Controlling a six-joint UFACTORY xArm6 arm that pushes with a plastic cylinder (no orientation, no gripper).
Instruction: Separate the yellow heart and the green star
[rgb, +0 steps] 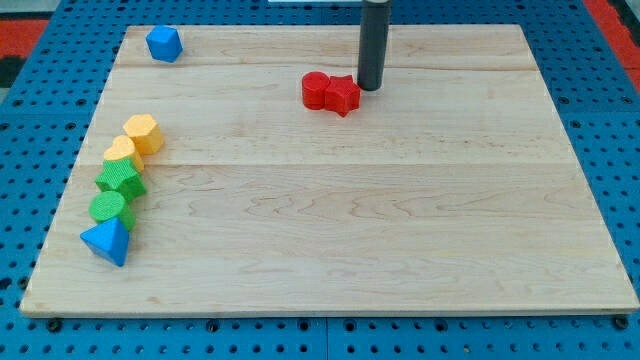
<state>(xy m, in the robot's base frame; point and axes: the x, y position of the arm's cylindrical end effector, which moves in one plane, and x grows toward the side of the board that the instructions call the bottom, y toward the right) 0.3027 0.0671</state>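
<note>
The yellow heart (119, 152) lies at the view's left, touching the green star (121, 180) just below it. A yellow hexagon (144, 133) touches the heart from above right. My tip (370, 88) is at the view's top middle, far to the right of the heart and star, right beside two red blocks: a red star (342, 96) and a red round block (317, 90).
A green round block (108, 209) and a blue triangle (107, 241) continue the row below the green star. A blue block (164, 44) sits at the top left corner. The wooden board (400, 230) rests on a blue pegboard.
</note>
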